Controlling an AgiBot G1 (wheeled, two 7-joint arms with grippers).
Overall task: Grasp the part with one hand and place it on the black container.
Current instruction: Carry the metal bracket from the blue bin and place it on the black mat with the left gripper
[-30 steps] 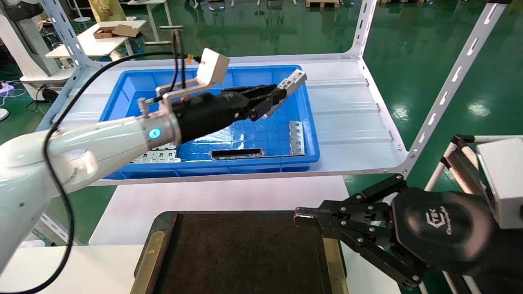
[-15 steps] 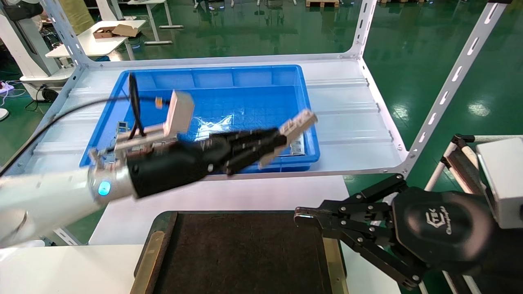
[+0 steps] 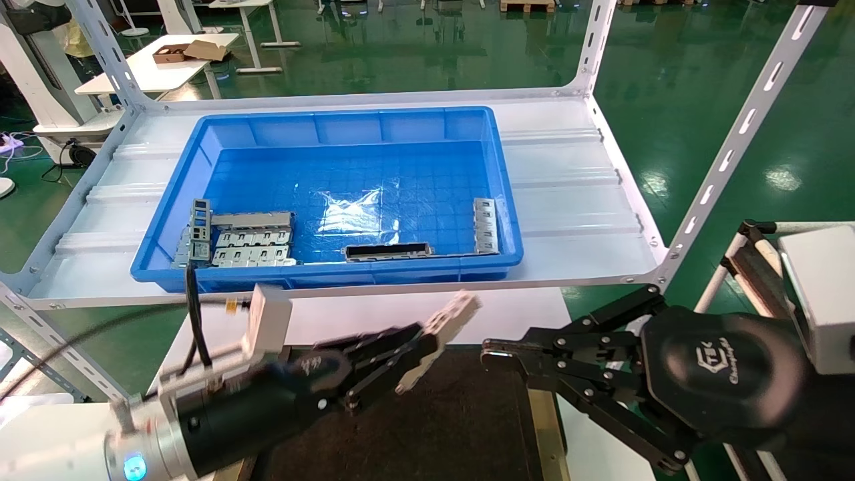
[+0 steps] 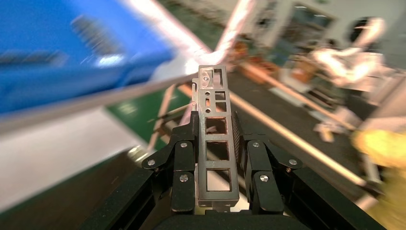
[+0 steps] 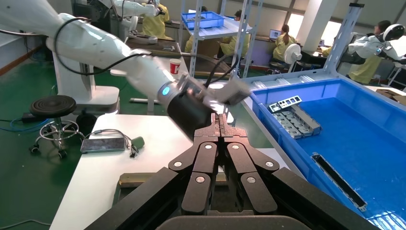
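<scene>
The left gripper (image 3: 422,349) reaches in from the robot's left, over the near-left part of the tray (image 3: 467,427), its jaws closed on the part (image 3: 444,334), which juts out past the fingertips and slants upward above the tray's far edge; it is not yet resting on anything. The left wrist view shows the grip plainly: the two fingers (image 4: 184,165) pinch the part (image 4: 216,148) across its narrow width near mid-length, leaving part of it free on either side of them. Being a thin folded metal strip with cutouts, it is likely light and stiff, so it should not sag, but the smooth faces could slip or swivel between the pads even under a mid-length hold; a pinch across the folded edges would steady it, and a low, gentle release should keep it from bouncing on the tray. Behind, on the shelf (image 3: 574,180), the blue bin (image 3: 347,127) holds other metal pieces. On the right, the right gripper (image 3: 491,354) hangs parked over the tray's right edge, its jaws pressed together and holding nothing
</scene>
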